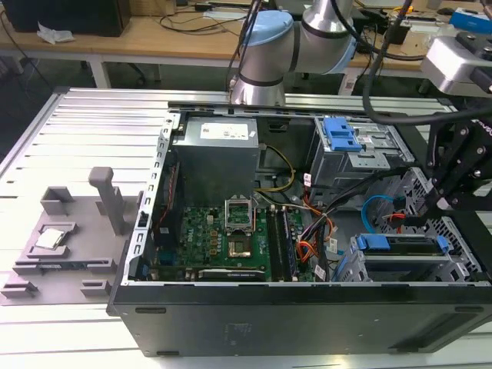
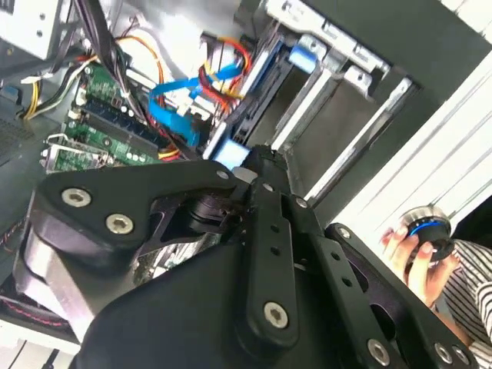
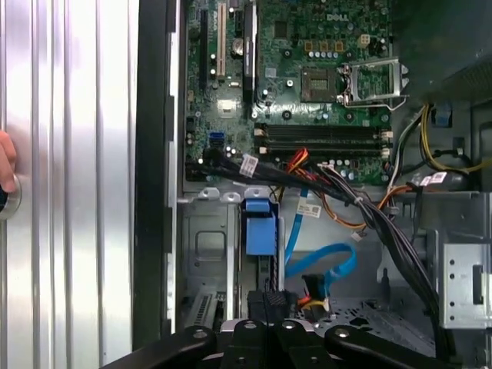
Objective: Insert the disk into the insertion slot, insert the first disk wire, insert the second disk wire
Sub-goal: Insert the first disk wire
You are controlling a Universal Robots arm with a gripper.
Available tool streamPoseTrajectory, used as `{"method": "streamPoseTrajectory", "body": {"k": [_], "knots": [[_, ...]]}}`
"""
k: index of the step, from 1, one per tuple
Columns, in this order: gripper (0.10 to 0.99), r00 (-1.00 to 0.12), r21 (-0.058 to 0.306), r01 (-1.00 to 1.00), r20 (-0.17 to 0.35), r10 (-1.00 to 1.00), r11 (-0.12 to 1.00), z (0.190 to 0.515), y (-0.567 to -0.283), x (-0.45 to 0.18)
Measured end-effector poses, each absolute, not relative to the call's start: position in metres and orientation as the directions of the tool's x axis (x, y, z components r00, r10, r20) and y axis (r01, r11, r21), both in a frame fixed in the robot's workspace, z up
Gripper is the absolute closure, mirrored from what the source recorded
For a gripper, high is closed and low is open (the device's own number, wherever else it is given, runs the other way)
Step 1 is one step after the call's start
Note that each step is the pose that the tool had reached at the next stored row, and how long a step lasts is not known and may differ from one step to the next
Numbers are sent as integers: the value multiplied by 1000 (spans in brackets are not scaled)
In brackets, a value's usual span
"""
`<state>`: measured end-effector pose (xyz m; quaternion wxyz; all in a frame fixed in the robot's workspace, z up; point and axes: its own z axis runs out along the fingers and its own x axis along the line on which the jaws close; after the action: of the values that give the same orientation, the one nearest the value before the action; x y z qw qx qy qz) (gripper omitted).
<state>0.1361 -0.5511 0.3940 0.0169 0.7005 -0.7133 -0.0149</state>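
Flat silver-grey disk [image 1: 403, 247] in its bright blue plastic carrier sits in the insertion slot [image 1: 463, 261], the low bay of the silver perforated sheet-metal cage, at the exterior view's lower right. Black gripper [image 1: 440, 206] hangs just above that cage, near the looping light blue cable [image 1: 375, 209] and the red-orange wire bundle [image 3: 310, 292]. The gripper is clenched.

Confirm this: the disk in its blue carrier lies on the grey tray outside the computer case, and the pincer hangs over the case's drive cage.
One point is wrong. In the exterior view the disk in its blue carrier sits in the insertion slot of the drive cage inside the computer case, not on the grey tray. The pincer does hang over that cage.
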Motion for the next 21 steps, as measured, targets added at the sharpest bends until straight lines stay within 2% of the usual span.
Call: {"method": "streamPoseTrajectory", "body": {"k": [12,13,14,16,21], "knots": [[980,-18,49,-999,3,-1000,18,377,-539,151],[918,-18,49,-999,3,-1000,18,377,-539,151],[918,-18,49,-999,3,-1000,18,377,-539,151],[784,-18,49,-999,3,-1000,18,377,-539,151],[784,-35,49,-998,3,-999,35,372,-535,151]]}}
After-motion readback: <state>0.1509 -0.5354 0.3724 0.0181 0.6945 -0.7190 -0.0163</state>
